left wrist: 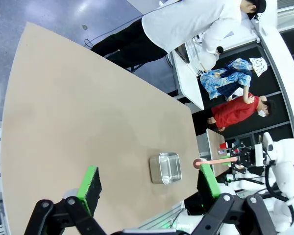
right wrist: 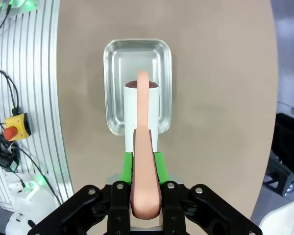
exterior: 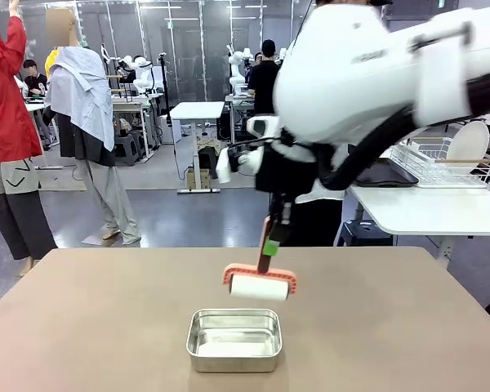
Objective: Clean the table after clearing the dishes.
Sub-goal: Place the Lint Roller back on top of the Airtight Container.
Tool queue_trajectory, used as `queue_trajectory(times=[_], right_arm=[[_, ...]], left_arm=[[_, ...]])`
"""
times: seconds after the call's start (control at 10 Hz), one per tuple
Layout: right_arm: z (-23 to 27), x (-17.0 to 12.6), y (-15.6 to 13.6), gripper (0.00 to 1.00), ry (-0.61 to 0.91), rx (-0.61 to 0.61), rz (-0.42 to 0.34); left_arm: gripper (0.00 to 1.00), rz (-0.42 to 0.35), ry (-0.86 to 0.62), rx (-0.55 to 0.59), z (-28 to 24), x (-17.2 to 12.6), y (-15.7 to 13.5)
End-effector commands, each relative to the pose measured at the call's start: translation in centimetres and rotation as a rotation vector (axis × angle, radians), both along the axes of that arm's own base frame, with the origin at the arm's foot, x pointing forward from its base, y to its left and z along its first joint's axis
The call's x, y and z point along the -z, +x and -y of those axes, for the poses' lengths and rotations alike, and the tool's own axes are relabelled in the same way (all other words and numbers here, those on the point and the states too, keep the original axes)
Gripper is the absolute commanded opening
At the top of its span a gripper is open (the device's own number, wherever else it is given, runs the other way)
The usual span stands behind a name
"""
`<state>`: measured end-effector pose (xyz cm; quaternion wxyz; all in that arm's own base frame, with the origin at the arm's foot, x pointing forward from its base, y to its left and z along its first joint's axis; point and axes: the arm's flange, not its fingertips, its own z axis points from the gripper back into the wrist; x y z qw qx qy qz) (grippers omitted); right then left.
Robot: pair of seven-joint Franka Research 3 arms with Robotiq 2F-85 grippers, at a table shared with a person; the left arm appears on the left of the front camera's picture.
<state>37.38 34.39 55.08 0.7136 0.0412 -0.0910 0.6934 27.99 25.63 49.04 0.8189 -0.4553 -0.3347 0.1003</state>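
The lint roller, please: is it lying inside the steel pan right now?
No, the right gripper holds the lint roller by its handle, raised above the table over the steel pan.

The right gripper [exterior: 271, 245] holds a lint roller [exterior: 260, 283] (salmon handle, white roll) above the table [exterior: 98, 327]; a steel pan [exterior: 233, 339] sits near its near edge.
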Motion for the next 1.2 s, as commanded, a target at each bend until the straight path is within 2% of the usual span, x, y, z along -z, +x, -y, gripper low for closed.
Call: queue_trajectory(times=[0.0, 0.4, 0.8, 1.0, 1.1], right_arm=[[-3.6, 0.1, 1.9, 0.21, -0.092, -0.026, -0.026], [-7.5, 5.6, 5.1, 0.21, -0.095, -0.087, -0.087], [-7.8, 10.0, 6.6, 0.21, -0.131, -0.069, -0.173], [-7.3, 11.8, 7.2, 0.21, -0.141, -0.048, -0.188], [-7.0, 12.7, 7.6, 0.21, -0.149, -0.055, -0.170]], left_arm=[[1.00, 0.009, -0.003, -0.005, -0.1, -0.1, -0.1], [1.00, 0.009, -0.003, -0.005, -0.1, -0.1, -0.1], [1.00, 0.009, -0.003, -0.005, -0.1, -0.1, -0.1], [1.00, 0.009, -0.003, -0.005, -0.1, -0.1, -0.1], [1.00, 0.009, -0.003, -0.005, -0.1, -0.1, -0.1]])
